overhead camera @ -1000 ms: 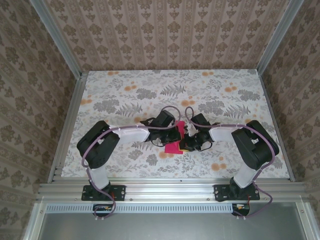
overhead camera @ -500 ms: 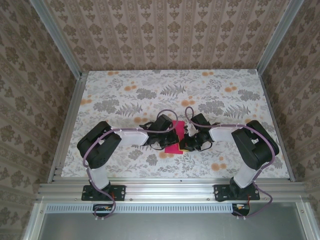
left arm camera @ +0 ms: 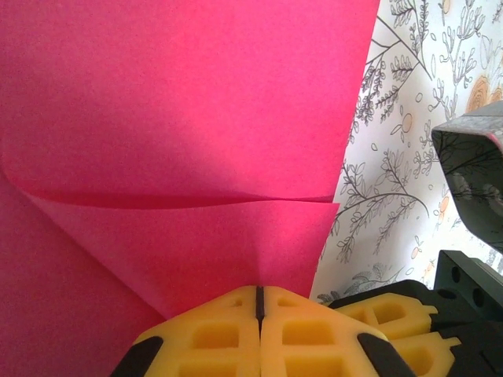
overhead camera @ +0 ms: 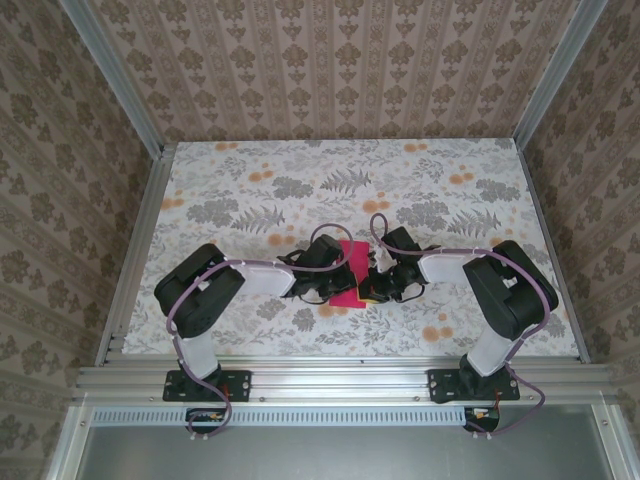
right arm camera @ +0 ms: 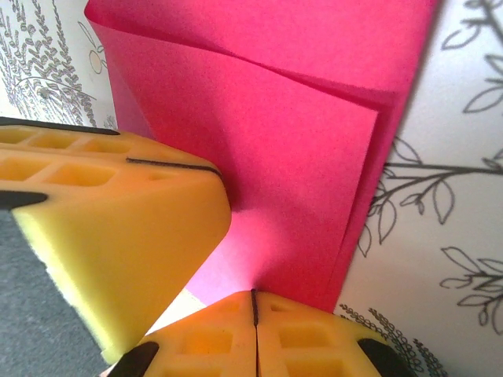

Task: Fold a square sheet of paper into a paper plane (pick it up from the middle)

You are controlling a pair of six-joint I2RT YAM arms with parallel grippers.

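Note:
The square sheet of paper (overhead camera: 352,260) is magenta-pink and lies flat on the table between my two grippers, folded into a narrower shape. In the left wrist view the paper (left arm camera: 196,118) shows overlapping flaps and a crosswise fold edge. My left gripper (left arm camera: 258,289) is shut, its yellow tips resting on the paper's edge. The right gripper (right arm camera: 253,292) is also shut, tips down on the paper (right arm camera: 306,157) close beside the left gripper's yellow fingers (right arm camera: 118,236). From above, the left gripper (overhead camera: 338,283) and the right gripper (overhead camera: 370,290) meet over the paper's near part.
The table (overhead camera: 250,190) has a grey leaf print with small orange flower prints (overhead camera: 440,332). Patterned walls and metal rails (overhead camera: 135,250) box it in on three sides. Both arms fold inward toward the table's middle.
The left gripper has slid toward the near edge along the paper, uncovering the sheet's far part. The right arm has stayed put.

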